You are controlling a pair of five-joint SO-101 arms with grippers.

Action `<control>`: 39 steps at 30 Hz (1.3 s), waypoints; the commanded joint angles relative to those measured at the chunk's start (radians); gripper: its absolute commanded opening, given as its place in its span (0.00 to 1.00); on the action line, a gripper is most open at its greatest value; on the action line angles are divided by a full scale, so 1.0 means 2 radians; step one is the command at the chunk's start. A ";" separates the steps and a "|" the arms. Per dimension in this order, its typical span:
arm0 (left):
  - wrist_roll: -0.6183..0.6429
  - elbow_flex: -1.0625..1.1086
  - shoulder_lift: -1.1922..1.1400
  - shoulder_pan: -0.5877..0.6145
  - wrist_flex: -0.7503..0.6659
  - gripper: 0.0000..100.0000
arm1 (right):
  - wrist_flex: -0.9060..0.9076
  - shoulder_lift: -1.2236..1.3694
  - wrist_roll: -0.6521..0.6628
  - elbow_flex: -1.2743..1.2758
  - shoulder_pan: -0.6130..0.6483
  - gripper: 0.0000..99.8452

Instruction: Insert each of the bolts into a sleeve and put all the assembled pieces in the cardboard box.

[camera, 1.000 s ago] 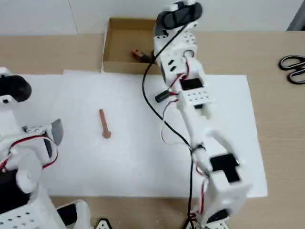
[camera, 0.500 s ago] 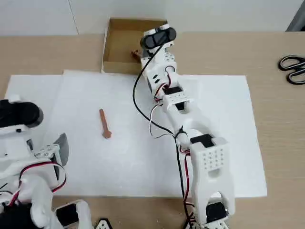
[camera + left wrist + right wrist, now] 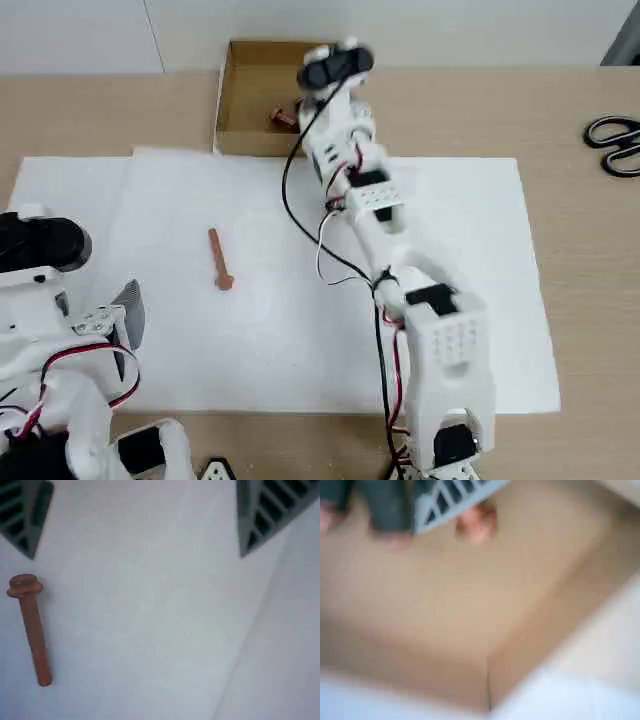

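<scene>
A copper bolt (image 3: 219,260) lies alone on the white sheet (image 3: 250,340); in the left wrist view the bolt (image 3: 31,630) sits off to one side below my open left gripper (image 3: 145,515), which has nothing between its fingers. That left gripper (image 3: 120,312) hovers near the sheet's left edge. My right arm stretches to the cardboard box (image 3: 240,90). Its gripper (image 3: 298,112) is inside the box, shut on an assembled bolt-and-sleeve piece (image 3: 283,118). In the right wrist view the gripper (image 3: 412,515) is low over the box floor (image 3: 445,610), and copper ends of the piece (image 3: 477,522) stick out beside the fingers.
Scissors (image 3: 615,142) lie on the wooden table at the far right. The right arm's links and cables cross the sheet's middle right. Open sheet lies between the loose bolt and the box.
The right arm has lowered and swung left into the box with the assembled piece. The left arm shifted slightly early on, then stayed put. The loose bolt has not moved.
</scene>
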State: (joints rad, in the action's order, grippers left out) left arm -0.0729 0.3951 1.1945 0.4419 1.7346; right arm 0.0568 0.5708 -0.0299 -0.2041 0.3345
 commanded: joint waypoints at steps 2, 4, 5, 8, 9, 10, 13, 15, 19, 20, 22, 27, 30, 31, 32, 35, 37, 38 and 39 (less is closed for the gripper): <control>-0.003 0.000 0.001 0.001 0.008 0.24 | 0.125 -0.135 0.001 -0.024 -0.013 0.14; -0.003 0.000 0.001 0.001 0.008 0.24 | 0.198 -0.173 0.000 -0.018 -0.017 0.14; -0.003 0.000 0.001 0.001 0.008 0.24 | 0.232 -0.191 0.000 -0.016 -0.017 0.14; -0.003 0.000 0.001 0.001 0.008 0.24 | 0.321 -0.234 -0.008 -0.004 -0.019 0.14; -0.003 0.000 0.001 0.001 0.008 0.24 | 0.346 -0.245 -0.021 0.002 -0.019 0.14; -0.003 0.000 0.001 0.001 0.008 0.24 | 0.367 -0.256 -0.041 0.009 -0.019 0.14; -0.003 0.000 0.001 0.001 0.008 0.24 | 0.411 -0.277 -0.101 0.040 -0.019 0.14; -0.003 0.000 0.001 0.001 0.008 0.24 | 0.422 -0.280 -0.109 0.070 -0.020 0.14; -0.003 0.000 0.001 0.001 0.008 0.24 | 0.407 -0.280 -0.131 0.117 -0.013 0.14; -0.003 0.000 0.001 0.001 0.008 0.24 | 0.395 -0.280 -0.151 0.128 -0.012 0.14; -0.003 0.000 0.001 0.001 0.008 0.24 | 0.372 -0.280 -0.207 0.151 -0.012 0.14; -0.003 0.000 0.001 0.001 0.008 0.24 | 0.297 -0.279 -0.344 0.209 -0.005 0.15; -0.003 0.000 0.001 0.001 0.008 0.24 | 0.270 -0.279 -0.349 0.239 0.007 0.15; -0.003 0.000 0.001 0.001 0.008 0.24 | 0.261 -0.279 -0.349 0.248 0.010 0.15; -0.003 0.000 0.001 0.001 0.008 0.24 | 0.251 -0.279 -0.349 0.257 0.013 0.15; -0.003 0.000 0.001 0.001 0.008 0.24 | 0.214 -0.279 -0.349 0.282 0.014 0.15; -0.003 0.000 0.001 0.001 0.008 0.24 | 0.190 -0.279 -0.349 0.296 0.013 0.14; -0.003 0.000 0.001 0.001 0.008 0.24 | 0.180 -0.279 -0.349 0.303 0.012 0.14; -0.003 0.000 0.001 0.001 0.008 0.24 | 0.174 -0.279 -0.349 0.308 0.011 0.14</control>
State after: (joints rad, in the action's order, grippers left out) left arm -0.0729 0.3951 1.1945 0.4419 1.7346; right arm 0.4588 0.0690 -0.7219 0.4035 0.3575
